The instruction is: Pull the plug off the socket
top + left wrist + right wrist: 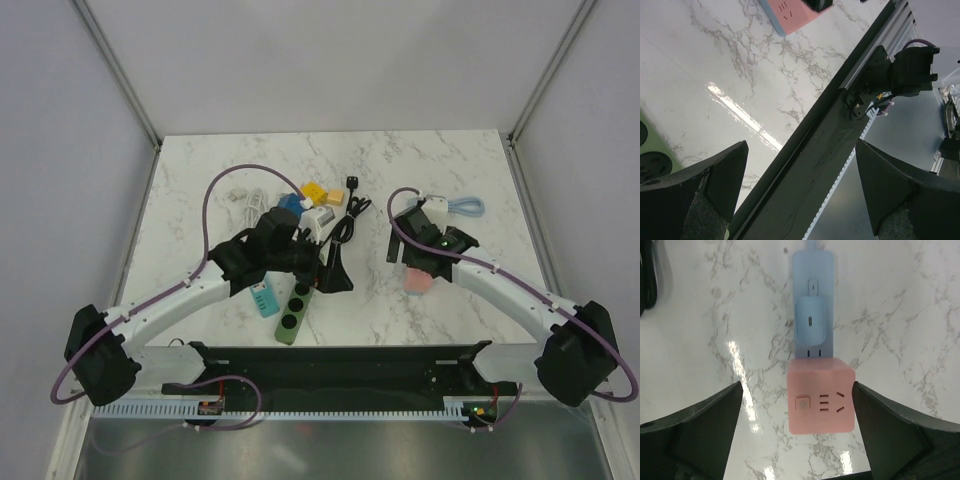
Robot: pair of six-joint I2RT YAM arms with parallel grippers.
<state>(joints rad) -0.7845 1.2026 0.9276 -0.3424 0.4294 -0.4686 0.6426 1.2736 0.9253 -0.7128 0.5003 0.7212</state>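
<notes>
So the thing to deal with is the pink socket cube (821,397), plugged onto the near end of the pale blue power strip right of centre, about mid-depth. The pale blue strip runs under it. No metal prongs show between the two, so my guess is it's seated pretty deep. The right gripper (796,390) hangs right over the cube with its fingers spread wide, one each side, touching nothing. The left gripper (800,190) is also wide open with nothing in it, over by the green power strip (292,310), well apart from the cube. Handling-wise, both pieces look like hard, smooth, light plastic. I'd bet the strip just lifts off the marble if you yank the cube alone, so it needs pinning by its flat sides. The cube is small and boxy, probably slick. I'd pinch it by its sides and pull straight up off the strip, and hold the strip by its body, not by the blue cable (468,207), which is floppy.
</notes>
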